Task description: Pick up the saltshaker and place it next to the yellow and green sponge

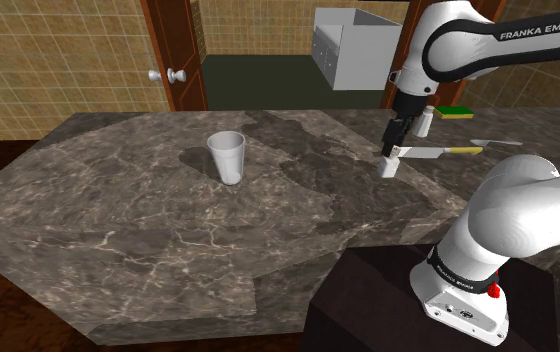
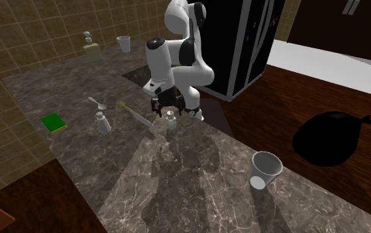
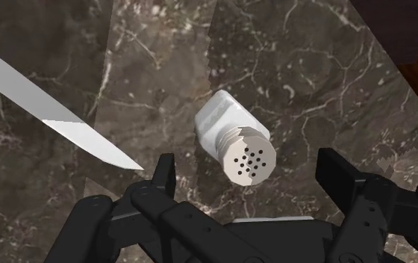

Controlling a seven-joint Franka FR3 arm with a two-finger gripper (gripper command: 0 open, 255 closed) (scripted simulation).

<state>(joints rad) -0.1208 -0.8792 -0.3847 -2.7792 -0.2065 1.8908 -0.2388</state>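
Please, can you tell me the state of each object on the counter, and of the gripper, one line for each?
saltshaker: upright on the counter, not held.
gripper: open, just above the saltshaker, not touching it.
sponge: lying flat, green side up.
second shaker: upright, near the sponge.
knife: lying flat.
spoon: lying flat.
cup: upright, looks empty.
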